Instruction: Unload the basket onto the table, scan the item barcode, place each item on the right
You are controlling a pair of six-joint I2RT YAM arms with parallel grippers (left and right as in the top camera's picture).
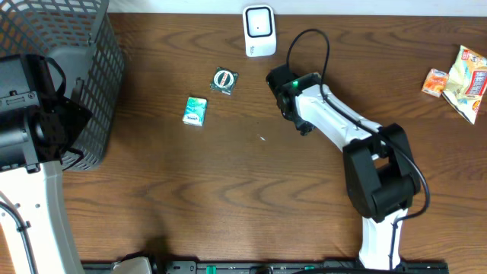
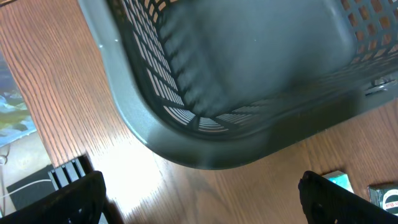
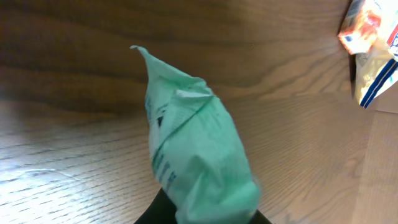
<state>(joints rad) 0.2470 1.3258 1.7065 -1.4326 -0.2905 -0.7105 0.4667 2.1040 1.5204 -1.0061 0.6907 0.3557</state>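
Right claw pinches the lower end of a crumpled green packet, its jaws nearly closed on the wrapper, which rises from between the dark fingers over the wood-grain surface. Seen from overhead, that arm reaches toward the far edge, its claw just short of the white scanner, and the packet is hidden beneath it. Left claw hangs wide open and holds nothing, its fingertips spread either side of the rounded corner of a grey mesh basket. Between basket and right arm lie a teal packet and, near it, a dark packet with a round mark. Well apart at the right edge sit an orange pack and a yellow snack bag, touching.
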